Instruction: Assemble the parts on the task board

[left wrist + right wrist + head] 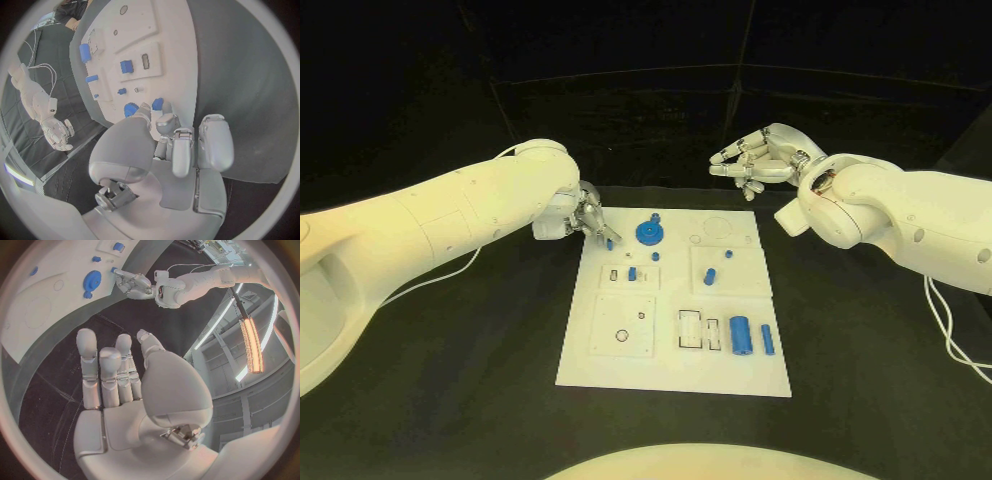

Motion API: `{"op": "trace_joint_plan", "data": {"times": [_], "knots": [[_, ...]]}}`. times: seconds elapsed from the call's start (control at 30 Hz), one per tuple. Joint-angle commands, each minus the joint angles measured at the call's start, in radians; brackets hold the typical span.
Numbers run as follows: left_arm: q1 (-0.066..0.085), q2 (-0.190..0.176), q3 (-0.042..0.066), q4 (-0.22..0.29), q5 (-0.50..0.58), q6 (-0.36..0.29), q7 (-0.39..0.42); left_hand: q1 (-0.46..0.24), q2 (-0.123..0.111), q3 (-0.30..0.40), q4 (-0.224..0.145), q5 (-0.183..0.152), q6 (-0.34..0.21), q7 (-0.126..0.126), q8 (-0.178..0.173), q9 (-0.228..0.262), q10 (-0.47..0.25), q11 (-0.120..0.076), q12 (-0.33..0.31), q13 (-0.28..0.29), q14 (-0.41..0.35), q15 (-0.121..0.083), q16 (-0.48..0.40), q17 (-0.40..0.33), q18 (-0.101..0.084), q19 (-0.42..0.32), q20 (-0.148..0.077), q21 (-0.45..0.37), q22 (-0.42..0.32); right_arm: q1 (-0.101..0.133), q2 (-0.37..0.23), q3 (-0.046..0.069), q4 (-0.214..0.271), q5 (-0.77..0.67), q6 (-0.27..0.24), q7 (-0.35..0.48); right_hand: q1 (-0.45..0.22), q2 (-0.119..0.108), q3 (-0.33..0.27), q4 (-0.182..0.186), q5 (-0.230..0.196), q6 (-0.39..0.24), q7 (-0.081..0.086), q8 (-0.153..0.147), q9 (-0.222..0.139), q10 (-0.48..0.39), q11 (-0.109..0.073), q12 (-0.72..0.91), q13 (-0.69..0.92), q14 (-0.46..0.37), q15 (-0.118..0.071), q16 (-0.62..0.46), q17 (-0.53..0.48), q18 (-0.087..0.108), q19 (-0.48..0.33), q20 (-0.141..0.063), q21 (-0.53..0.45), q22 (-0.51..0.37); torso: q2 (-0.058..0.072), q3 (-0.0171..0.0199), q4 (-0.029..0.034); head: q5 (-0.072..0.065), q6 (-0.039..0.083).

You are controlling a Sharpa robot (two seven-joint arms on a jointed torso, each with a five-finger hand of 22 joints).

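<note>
Left hand (574,215) pinches a small blue part (610,242) at the task board (672,370) edge. Right hand (759,158) hovers, fingers apart, empty. Next, judged: seat it in its recess.

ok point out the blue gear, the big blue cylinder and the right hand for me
blue gear (649,233), head view, on its round toothed face
big blue cylinder (740,335), head view, on the middle of its side
right hand (756,160), head view, on the middle of the hand, fingers curled above the table
</note>
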Motion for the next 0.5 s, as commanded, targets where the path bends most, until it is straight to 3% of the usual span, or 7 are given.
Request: {"op": "trace_joint_plan", "data": {"times": [0.03,0.1,0.3,0.5], "knots": [[0.001,0.003,0.0,-0.001,-0.005,0.012,0.013,0.013,0.001,0.0,-0.009,0.001,0.009,-0.001,-0.002,-0.002,0.005,0.001,0.005,0.0,0.104,0.002,0.003,0.263,0.007,0.003,0.005,0.007,0.001,0.002,0.001,0.001,0.0,-0.001,0.008,0.009,0.004,0.002,0.001,0.006,0.003,-0.006,-0.001,0.005,0.0,0.006,-0.002,0.004,0.001,0.002,-0.001,0.002,0.0,0.016,-0.002,-0.002,0.004,0.001,0.0,-0.0005,-0.0003,0.0,0.0],[0.001,0.004,0.0,-0.002,-0.005,0.011,0.014,0.02,0.007,0.004,-0.012,0.001,0.01,-0.001,-0.002,-0.003,0.005,0.001,0.005,-0.001,0.104,0.002,0.003,0.263,0.007,0.003,0.005,0.006,0.001,0.002,0.002,0.001,0.0,-0.001,0.008,0.008,0.004,0.002,0.001,0.006,0.003,-0.006,-0.001,0.005,0.0,0.006,-0.002,0.004,0.001,0.002,-0.001,0.002,0.0,0.016,-0.002,-0.002,0.004,0.001,0.0,-0.0005,0.0002,-0.001,0.0],[0.0,0.007,0.0,-0.006,-0.005,-0.004,0.017,0.089,0.055,0.05,-0.051,0.001,0.007,-0.002,-0.008,-0.013,0.003,-0.001,0.002,-0.004,0.104,0.001,0.003,0.263,0.007,0.002,0.004,0.005,0.0,0.002,0.003,0.001,0.0,-0.001,0.01,0.007,0.004,0.002,0.001,0.006,0.003,-0.006,-0.001,0.005,0.0,0.006,-0.002,0.004,0.001,0.002,-0.001,0.002,0.0,0.016,-0.002,-0.002,0.004,0.001,0.001,-0.0007,-0.0001,-0.001,-0.002],[0.0,0.009,0.0,-0.007,-0.005,-0.009,0.022,0.108,0.067,0.068,-0.065,0.001,0.005,-0.002,-0.013,-0.019,0.001,0.0,-0.001,-0.007,0.104,0.001,0.003,0.263,0.008,0.002,0.004,0.004,-0.001,0.002,0.003,0.001,0.0,-0.001,0.011,0.007,0.004,0.002,0.001,0.006,0.003,-0.006,-0.001,0.005,0.0,0.006,-0.002,0.004,0.001,0.002,-0.001,0.002,0.0,0.016,-0.002,-0.002,0.004,0.001,0.0,-0.0006,-0.0004,-0.006,-0.003]]}}
